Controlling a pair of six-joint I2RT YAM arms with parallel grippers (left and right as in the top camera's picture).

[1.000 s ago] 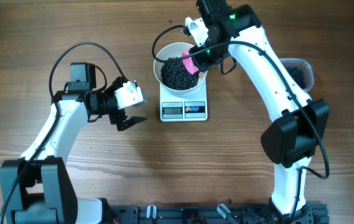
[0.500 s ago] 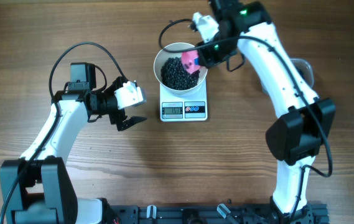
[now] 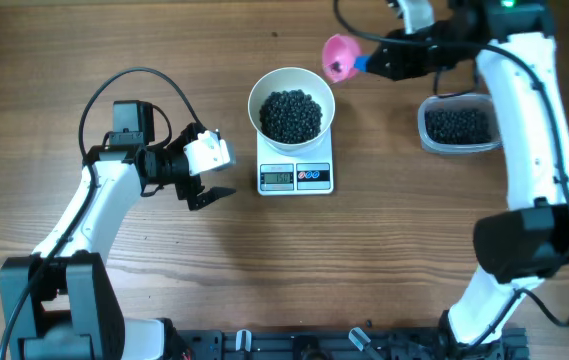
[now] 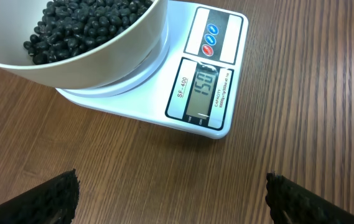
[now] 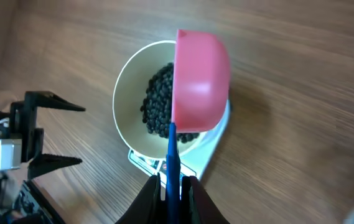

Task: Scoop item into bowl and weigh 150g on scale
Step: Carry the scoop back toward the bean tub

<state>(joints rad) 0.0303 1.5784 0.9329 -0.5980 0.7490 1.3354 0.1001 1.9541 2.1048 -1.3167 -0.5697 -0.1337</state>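
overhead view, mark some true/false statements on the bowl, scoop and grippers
1. The bowl sits on the scale. True.
2. The scoop rests inside the bowl. False: the right gripper holds it by the handle, off to the bowl's side toward the tub.
3. The left gripper is shut on the bowl. False: it is open, holds nothing and is apart from the scale.
4. Both bowl and tub hold beans. True.

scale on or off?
On: the LCD of the scale shows dark digits in the left wrist view, with the bowl resting on it.
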